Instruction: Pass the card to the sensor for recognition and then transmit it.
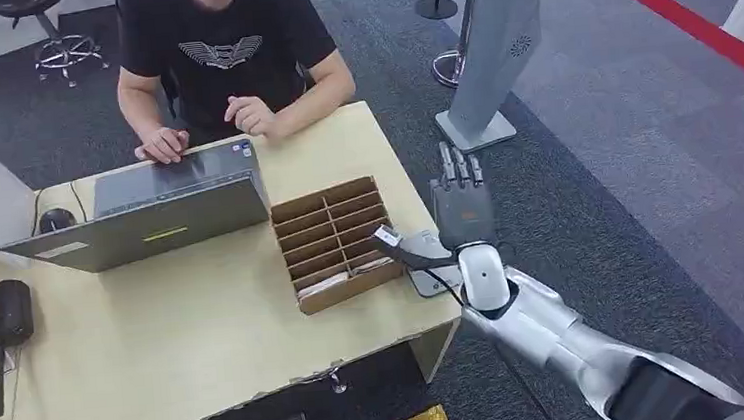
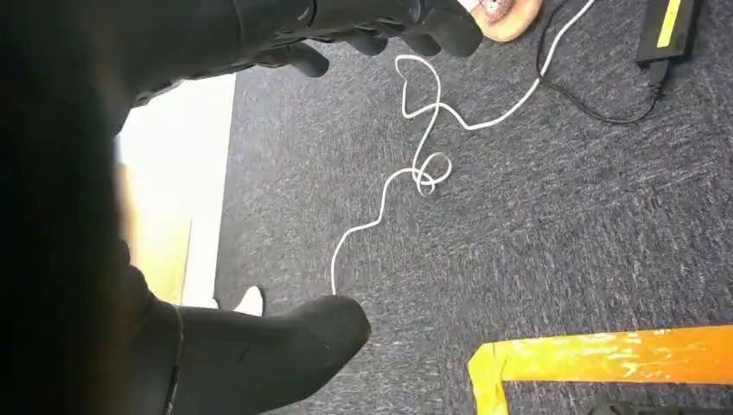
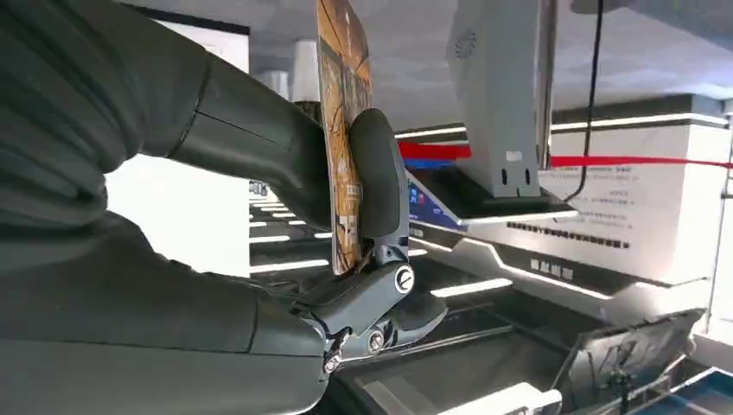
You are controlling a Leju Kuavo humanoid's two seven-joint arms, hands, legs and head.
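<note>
Right robot hand (image 1: 463, 213) sits just off the bench's (image 1: 197, 334) right edge, pinching the card (image 3: 344, 130) between thumb and fingers, so it's grasping the card edge-on. Left robot hand (image 2: 372, 26) hangs over grey carpet, open. Beside the right one: a cardboard divider box (image 1: 336, 243). Further back, a laptop (image 1: 148, 213) and a person (image 1: 225, 51) sitting.

One card (image 3: 344, 130), one laptop (image 1: 162, 206), one divided cardboard box (image 1: 336, 243), one person (image 1: 225, 51).
</note>
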